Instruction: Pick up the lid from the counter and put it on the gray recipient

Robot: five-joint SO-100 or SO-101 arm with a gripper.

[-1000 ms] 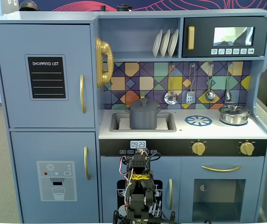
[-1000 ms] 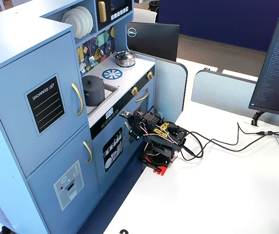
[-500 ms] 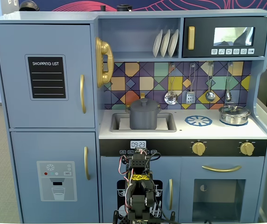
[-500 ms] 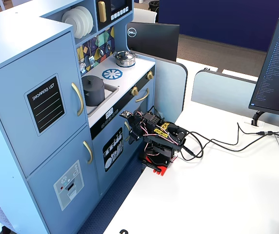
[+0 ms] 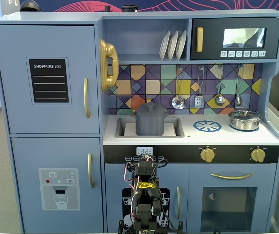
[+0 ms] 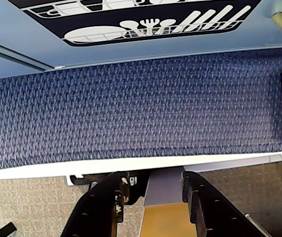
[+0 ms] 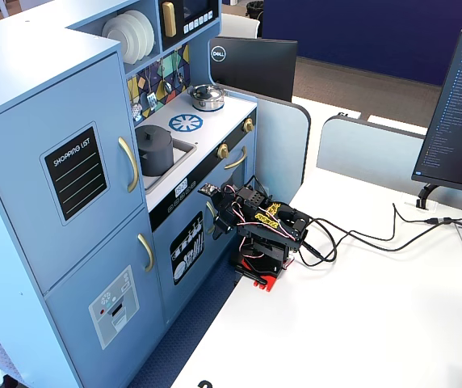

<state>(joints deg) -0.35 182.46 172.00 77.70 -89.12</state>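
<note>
Folding low in front of the toy kitchen (image 5: 51, 146), my arm kept well clear of the counter. My gripper (image 6: 153, 190) stood slightly parted with nothing between its jaws, looking down at blue carpet (image 6: 141, 108). The lid (image 5: 149, 106) sat on the gray recipient (image 5: 149, 122), which stood in the sink (image 5: 173, 127), so I judged the placing done. It looked light, stiff and matte, unlikely to slip or break. Its small centre knob seemed the only hold; the flat rim offered my fingers nothing.
</note>
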